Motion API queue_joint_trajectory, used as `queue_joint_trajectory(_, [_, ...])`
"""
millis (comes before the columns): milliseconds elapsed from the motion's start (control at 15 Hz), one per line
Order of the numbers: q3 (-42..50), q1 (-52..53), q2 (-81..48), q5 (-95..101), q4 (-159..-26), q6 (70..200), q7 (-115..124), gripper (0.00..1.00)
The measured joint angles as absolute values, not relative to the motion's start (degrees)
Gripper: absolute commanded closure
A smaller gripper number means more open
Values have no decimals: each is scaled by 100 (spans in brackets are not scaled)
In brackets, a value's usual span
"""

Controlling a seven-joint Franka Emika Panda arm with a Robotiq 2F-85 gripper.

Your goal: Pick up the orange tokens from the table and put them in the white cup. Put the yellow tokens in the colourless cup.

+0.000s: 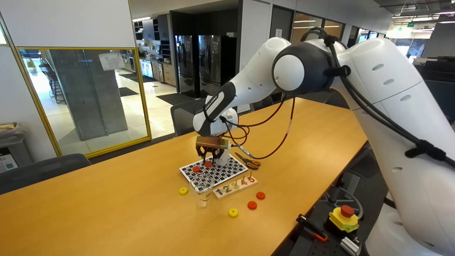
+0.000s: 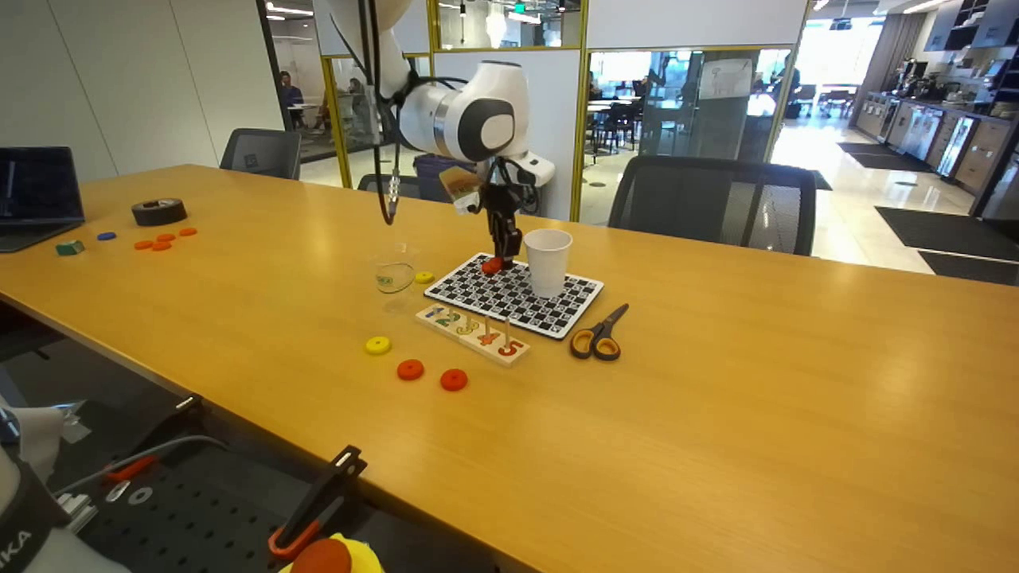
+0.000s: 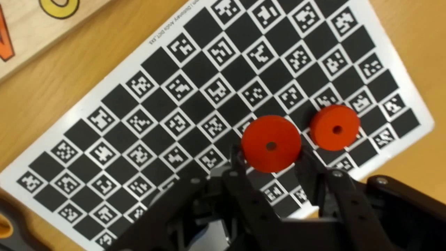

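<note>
An orange token (image 3: 271,130) sits between the fingertips of my gripper (image 3: 271,153), which is shut on it; it looks larger than its neighbour and seems raised off the checkerboard. Another orange token (image 3: 334,122) lies flat on the board close beside it. Two more orange tokens (image 1: 252,204) (image 1: 261,195) rest on the table (image 1: 106,209). The white cup (image 2: 548,263) stands upright on the checkerboard, right by my gripper (image 1: 208,160). The colourless cup (image 2: 395,278) stands off the board. One yellow token (image 2: 424,277) is near it, a second yellow token (image 2: 378,344) farther off.
The checkerboard (image 3: 200,83) lies under my gripper. Beside it are a wooden number board (image 1: 234,186) with pegs and scissors (image 2: 597,338). At the far end are several thin orange discs (image 2: 143,245), a black tape roll (image 2: 159,212) and a laptop (image 2: 36,199).
</note>
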State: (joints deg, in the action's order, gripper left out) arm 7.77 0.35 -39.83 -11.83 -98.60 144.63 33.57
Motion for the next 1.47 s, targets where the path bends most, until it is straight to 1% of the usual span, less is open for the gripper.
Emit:
queue_joint_trajectory(533, [886,26,-3043,-964,-9864,14252,3162,80])
queue_joint_trajectory(1000, [1294,61,-3145,81,-9863,13834,3274,80])
queue_joint_trajectory(1333, [1316,61,-3359,211,-9825,13749,3281,80])
queue_joint_trajectory(1400, [1317,61,-3392,211,-9807,13749,3281,77])
queue_joint_trajectory(1467, [1318,61,-3422,211,-9787,13748,3282,50])
